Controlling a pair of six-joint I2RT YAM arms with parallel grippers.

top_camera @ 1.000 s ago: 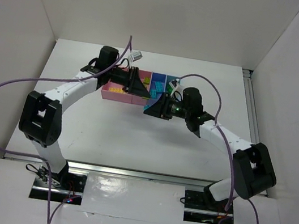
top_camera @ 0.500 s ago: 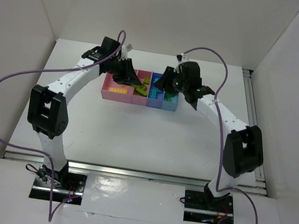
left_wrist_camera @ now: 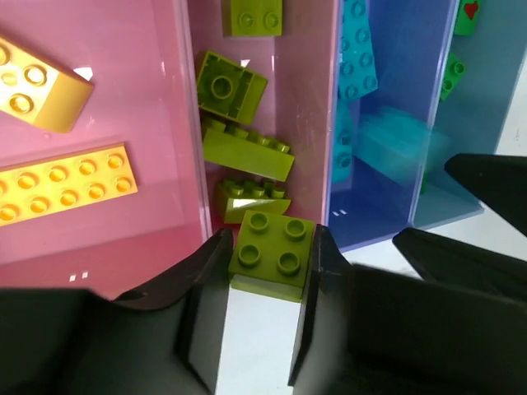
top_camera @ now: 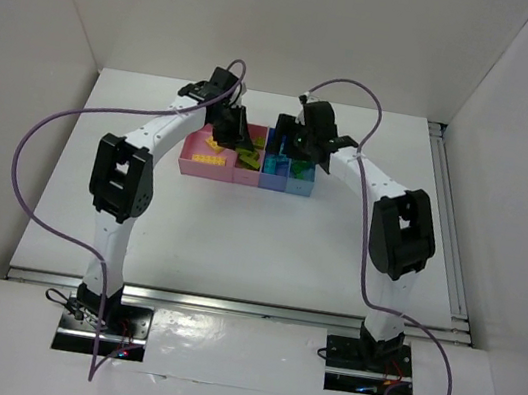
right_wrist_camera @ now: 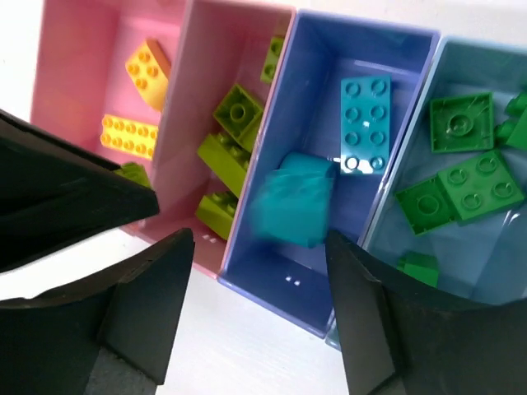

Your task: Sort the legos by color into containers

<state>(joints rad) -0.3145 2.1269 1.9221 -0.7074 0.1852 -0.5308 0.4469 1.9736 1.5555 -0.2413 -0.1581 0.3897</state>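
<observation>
My left gripper (left_wrist_camera: 270,240) is shut on a lime green 2x2 lego (left_wrist_camera: 272,255), held above the near wall of the narrow pink container (left_wrist_camera: 313,99), where several lime legos (left_wrist_camera: 247,152) lie. My right gripper (right_wrist_camera: 259,239) is open above the blue-violet container (right_wrist_camera: 305,276). A blurred cyan lego (right_wrist_camera: 296,206) is in mid-air over that container, free of the fingers, beside a flat cyan lego (right_wrist_camera: 366,123). Yellow legos (left_wrist_camera: 62,183) lie in the wide pink container (left_wrist_camera: 99,239), dark green legos (right_wrist_camera: 465,185) in the light blue one (right_wrist_camera: 461,255). From above, both grippers (top_camera: 232,136) (top_camera: 289,141) hover over the row.
The four joined containers (top_camera: 218,172) stand mid-table towards the back. White walls close in the table on the left, back and right. Purple cables (top_camera: 35,169) loop beside each arm. The two grippers hang close together, the left one's fingers dark at the left of the right wrist view.
The right gripper has opened and let go of the cyan lego, which is falling. Both arms have drawn back over the containers; the left one still carries its lime lego.
</observation>
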